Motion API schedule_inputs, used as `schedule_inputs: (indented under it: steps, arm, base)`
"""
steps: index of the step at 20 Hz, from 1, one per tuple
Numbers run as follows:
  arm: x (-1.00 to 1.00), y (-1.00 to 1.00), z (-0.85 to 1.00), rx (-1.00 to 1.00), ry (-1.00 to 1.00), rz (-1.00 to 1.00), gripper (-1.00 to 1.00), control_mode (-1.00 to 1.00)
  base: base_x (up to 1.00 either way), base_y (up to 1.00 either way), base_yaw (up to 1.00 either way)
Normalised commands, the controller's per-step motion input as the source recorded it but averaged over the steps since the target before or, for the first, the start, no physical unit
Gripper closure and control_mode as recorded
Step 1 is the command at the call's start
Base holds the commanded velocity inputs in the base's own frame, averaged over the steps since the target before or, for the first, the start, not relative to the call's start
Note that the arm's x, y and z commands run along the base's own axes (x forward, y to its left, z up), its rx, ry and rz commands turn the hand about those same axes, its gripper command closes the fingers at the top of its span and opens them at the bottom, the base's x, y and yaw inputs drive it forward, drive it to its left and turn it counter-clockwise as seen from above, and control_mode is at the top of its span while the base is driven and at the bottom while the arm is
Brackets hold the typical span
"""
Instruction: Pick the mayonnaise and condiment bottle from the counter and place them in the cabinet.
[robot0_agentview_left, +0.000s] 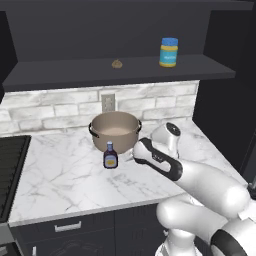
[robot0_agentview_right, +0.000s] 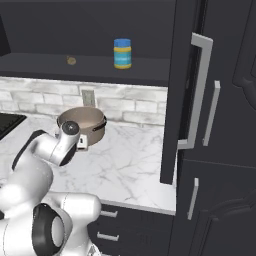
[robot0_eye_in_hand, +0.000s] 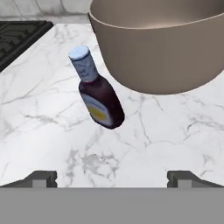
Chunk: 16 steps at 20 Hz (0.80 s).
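One of two items is stowed: mayonnaise (robot0_agentview_left: 169, 52) stands on cabinet (robot0_agentview_left: 60, 75) shelf, above the pot (robot0_agentview_left: 115, 131). Condiment bottle (robot0_eye_in_hand: 97, 91) stands on counter (robot0_agentview_left: 60, 170) just before the pot. Gripper (robot0_eye_in_hand: 112, 177) fingers spread wide, empty, short of it. Open marble left of the pot.

Mayonnaise (robot0_agentview_left: 169, 52) on cabinet (robot0_agentview_left: 75, 76) shelf; condiment bottle (robot0_agentview_left: 110, 155) (upright) on counter (robot0_agentview_left: 60, 175).

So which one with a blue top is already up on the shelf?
The mayonnaise, the short yellow jar with the blue lid, stands on the cabinet shelf. The condiment bottle, slim and dark, is down on the counter by the pot.
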Motion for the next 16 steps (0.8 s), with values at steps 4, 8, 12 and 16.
schedule_inputs:
  steps: [4,8,12,16]
  arm:
    - [0.47,0.13,-0.3,0.0,0.11,0.03,-1.0,-1.0]
    - [0.41,0.01,-0.04,0.0,0.04,0.12,-1.0,-1.0]
    - [0.36,0.02,0.0,0.0,0.02,0.16,-1.0,-1.0]
    - [0.21,0.17,-0.05,0.0,0.01,0.13,-1.0,-1.0]
  base:
    - [0.0,0.0,0.0]
    - [0.0,0.0,0.0]
    - [0.0,0.0,0.0]
    - [0.0,0.0,0.0]
